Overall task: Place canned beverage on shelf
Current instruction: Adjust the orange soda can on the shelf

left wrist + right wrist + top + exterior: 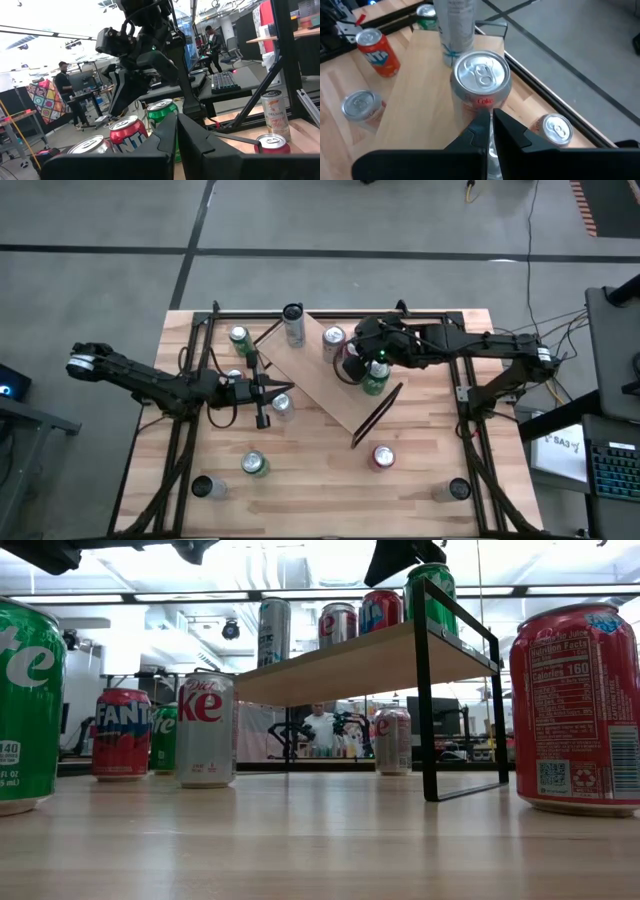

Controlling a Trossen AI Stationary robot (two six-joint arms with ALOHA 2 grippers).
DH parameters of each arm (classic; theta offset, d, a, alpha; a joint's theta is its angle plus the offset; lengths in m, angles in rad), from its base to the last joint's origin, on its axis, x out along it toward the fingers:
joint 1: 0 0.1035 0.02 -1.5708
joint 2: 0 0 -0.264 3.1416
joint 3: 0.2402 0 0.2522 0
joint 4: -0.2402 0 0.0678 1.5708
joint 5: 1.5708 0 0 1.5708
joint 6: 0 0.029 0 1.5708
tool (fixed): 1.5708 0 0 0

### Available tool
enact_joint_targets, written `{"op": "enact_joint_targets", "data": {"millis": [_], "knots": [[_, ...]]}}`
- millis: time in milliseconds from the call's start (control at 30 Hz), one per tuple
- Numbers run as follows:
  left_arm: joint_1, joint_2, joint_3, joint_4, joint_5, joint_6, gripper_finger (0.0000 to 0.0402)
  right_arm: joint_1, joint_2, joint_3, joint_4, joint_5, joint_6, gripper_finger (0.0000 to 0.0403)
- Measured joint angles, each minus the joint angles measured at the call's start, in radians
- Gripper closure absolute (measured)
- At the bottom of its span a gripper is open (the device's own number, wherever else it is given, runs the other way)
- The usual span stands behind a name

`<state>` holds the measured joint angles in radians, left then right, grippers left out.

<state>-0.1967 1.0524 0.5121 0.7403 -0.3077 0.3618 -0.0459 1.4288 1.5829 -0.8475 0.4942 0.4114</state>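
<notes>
Two black jointed arms with loose black cables; the right arm's wrist (380,358) shows a small green light

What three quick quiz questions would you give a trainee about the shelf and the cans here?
1. True or false: the shelf holds four cans.
2. Which arm's fingers hang over the shelf: A left, B right?
3. Fill in: the can at the shelf's end nearest the right arm is ___ in colour.

Key: 1 true. 2 B, the right arm's fingers. 3 green, the green can.
</notes>
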Motion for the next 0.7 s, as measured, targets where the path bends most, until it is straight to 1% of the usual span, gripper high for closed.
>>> {"op": "enact_joint_targets", "data": {"millis": [267,400,567,700], "knots": [[0.0,0.0,0.0,0.0,0.0,0.0,0.0401,0.0,0.0,0.0,-0.099,-0.002,0.08,0.039],[0.0,0.0,0.0,0.0,0.0,0.0,0.0401,0.004,0.0,0.0,-0.098,-0.029,0.094,0.039],[0.0,0.0,0.0,0.0,0.0,0.0,0.0401,0.011,0.006,-0.001,-0.097,-0.038,0.103,0.039],[0.0,0.0,0.0,0.0,0.0,0.0,0.0401,0.011,0.019,-0.002,-0.084,-0.076,0.105,0.039]]}}
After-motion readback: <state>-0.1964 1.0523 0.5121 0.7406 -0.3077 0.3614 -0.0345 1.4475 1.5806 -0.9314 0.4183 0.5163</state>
